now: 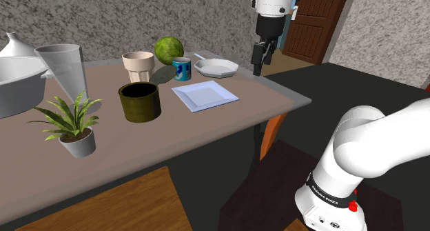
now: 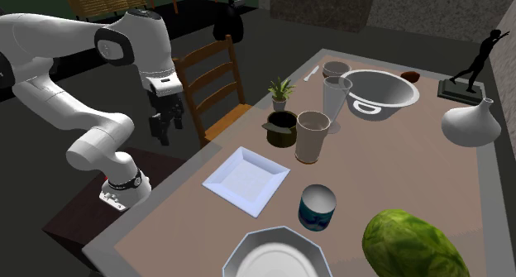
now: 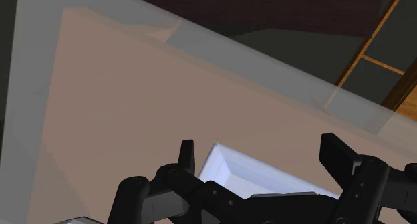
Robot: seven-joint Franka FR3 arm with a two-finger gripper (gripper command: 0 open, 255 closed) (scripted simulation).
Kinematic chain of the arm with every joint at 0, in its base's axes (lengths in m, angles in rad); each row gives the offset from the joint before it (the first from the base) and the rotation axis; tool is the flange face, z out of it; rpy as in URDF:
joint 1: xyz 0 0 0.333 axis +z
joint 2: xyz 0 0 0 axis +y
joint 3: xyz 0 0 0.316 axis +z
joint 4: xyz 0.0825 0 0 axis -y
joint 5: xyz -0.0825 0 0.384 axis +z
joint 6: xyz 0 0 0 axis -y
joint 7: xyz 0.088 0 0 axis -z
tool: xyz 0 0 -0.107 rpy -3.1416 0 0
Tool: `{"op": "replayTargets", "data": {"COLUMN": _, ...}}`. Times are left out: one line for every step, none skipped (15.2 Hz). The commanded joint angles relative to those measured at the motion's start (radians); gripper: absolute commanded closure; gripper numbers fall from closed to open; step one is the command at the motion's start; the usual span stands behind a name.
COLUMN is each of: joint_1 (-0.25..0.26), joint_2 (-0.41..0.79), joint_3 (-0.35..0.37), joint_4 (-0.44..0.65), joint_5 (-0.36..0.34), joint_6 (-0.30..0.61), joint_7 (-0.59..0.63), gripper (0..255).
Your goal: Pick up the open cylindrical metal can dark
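Observation:
The dark olive open can (image 1: 140, 102) stands upright on the brown table (image 1: 207, 133), between a potted plant and a white square plate (image 1: 205, 96). In the second exterior view the can (image 2: 281, 128) sits beside a beige cup (image 2: 312, 136). My black gripper (image 1: 260, 61) hangs in the air over the table's edge at the shoulder view's right, well apart from the can. It is open with nothing between its fingers (image 3: 188, 159). Seen from the second exterior view, the gripper (image 2: 161, 131) hovers beside the table, near the chair. Below the gripper (image 3: 264, 161) lies a corner of the square plate (image 3: 244, 176).
Around the can stand a potted plant (image 1: 74, 126), a beige cup (image 1: 138, 65), a small blue can (image 1: 181, 69), a green melon (image 1: 169, 50), an octagonal plate (image 1: 216, 67), a tall glass (image 1: 65, 69) and a large bowl (image 1: 14, 85). A wooden chair (image 2: 217, 81) stands at the table's side.

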Motion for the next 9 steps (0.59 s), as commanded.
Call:
{"op": "replayTargets", "data": {"joint_1": 0.0, "joint_2": 0.0, "joint_3": 0.0, "joint_4": 0.0, "joint_5": 0.0, "joint_6": 0.0, "joint_7": 0.0, "gripper": 0}}
{"op": "replayTargets", "data": {"joint_1": -0.002, "joint_2": 0.016, "joint_3": 0.024, "joint_4": 0.004, "joint_5": 0.02, "joint_6": 0.01, "joint_7": 0.049, "gripper": 0}}
{"op": "replayTargets", "data": {"joint_1": -0.005, "joint_2": 0.034, "joint_3": 0.048, "joint_4": 0.009, "joint_5": 0.039, "joint_6": 0.02, "joint_7": 0.098, "gripper": 0}}
{"op": "replayTargets", "data": {"joint_1": -0.008, "joint_2": 0.054, "joint_3": 0.072, "joint_4": 0.017, "joint_5": 0.058, "joint_6": 0.031, "joint_7": 0.147, "gripper": 0}}
{"op": "replayTargets", "data": {"joint_1": -0.011, "joint_2": 0.075, "joint_3": 0.096, "joint_4": 0.026, "joint_5": 0.075, "joint_6": 0.042, "joint_7": 0.195, "gripper": 0}}
{"op": "replayTargets", "data": {"joint_1": -0.015, "joint_2": 0.098, "joint_3": 0.119, "joint_4": 0.037, "joint_5": 0.092, "joint_6": 0.054, "joint_7": 0.244, "gripper": 0}}
{"op": "replayTargets", "data": {"joint_1": -0.019, "joint_2": 0.123, "joint_3": 0.142, "joint_4": 0.049, "joint_5": 0.107, "joint_6": 0.065, "joint_7": 0.292, "gripper": 0}}
{"op": "replayTargets", "data": {"joint_1": -0.024, "joint_2": 0.149, "joint_3": 0.164, "joint_4": 0.064, "joint_5": 0.12, "joint_6": 0.077, "joint_7": 0.34, "gripper": 0}}
{"op": "replayTargets", "data": {"joint_1": -0.03, "joint_2": 0.177, "joint_3": 0.187, "joint_4": 0.08, "joint_5": 0.132, "joint_6": 0.089, "joint_7": 0.387, "gripper": 0}}
